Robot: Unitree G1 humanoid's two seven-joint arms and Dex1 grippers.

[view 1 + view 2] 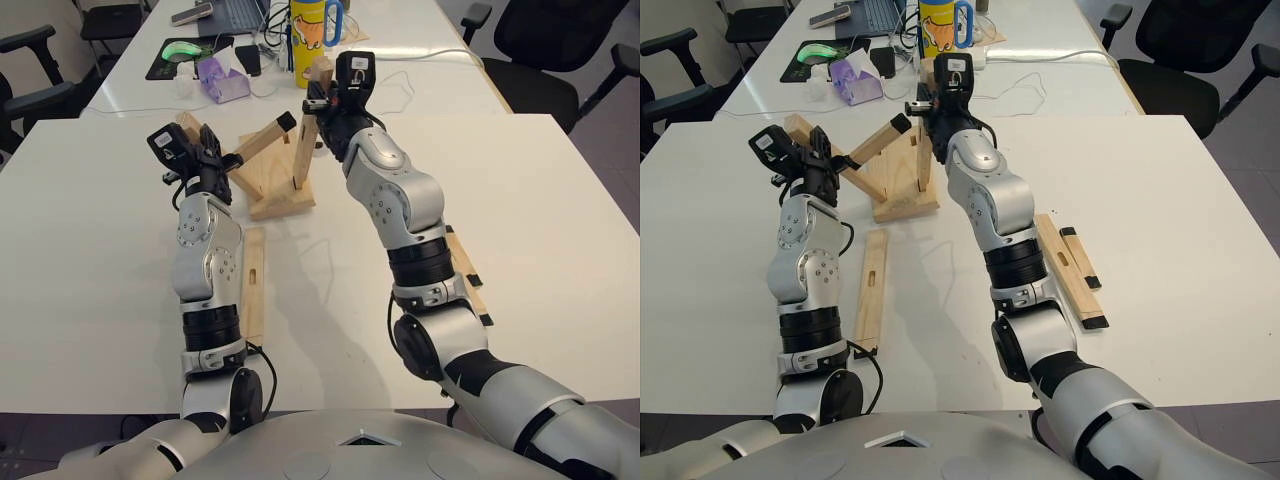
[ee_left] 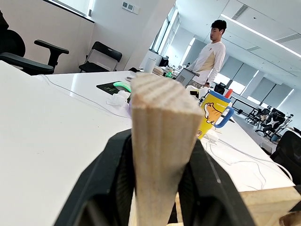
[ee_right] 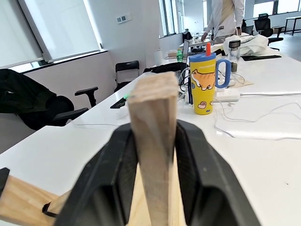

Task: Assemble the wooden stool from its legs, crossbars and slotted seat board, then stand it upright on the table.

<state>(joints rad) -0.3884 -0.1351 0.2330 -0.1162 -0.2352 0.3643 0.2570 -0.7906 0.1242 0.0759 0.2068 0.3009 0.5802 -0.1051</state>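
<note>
A partly built wooden stool frame (image 1: 280, 190) stands mid-table, its base piece flat and its legs sticking up at angles, one with a black tip (image 1: 287, 120). My left gripper (image 2: 160, 188) is shut on the end of the frame's left leg (image 1: 190, 125). My right gripper (image 3: 153, 160) is shut on the top of the upright leg (image 1: 320, 72) at the frame's right side. A loose slotted board (image 1: 872, 290) lies flat beside my left arm. Another slotted board (image 1: 1065, 270) and a black-tipped bar (image 1: 1081, 258) lie to the right of my right arm.
On the table behind stand a yellow mug (image 1: 308, 35) and a purple object (image 1: 222, 80), along with a laptop, a green mouse and cables. Office chairs (image 1: 560, 40) flank both tables. Bare white tabletop (image 1: 90, 230) stretches to the left and right.
</note>
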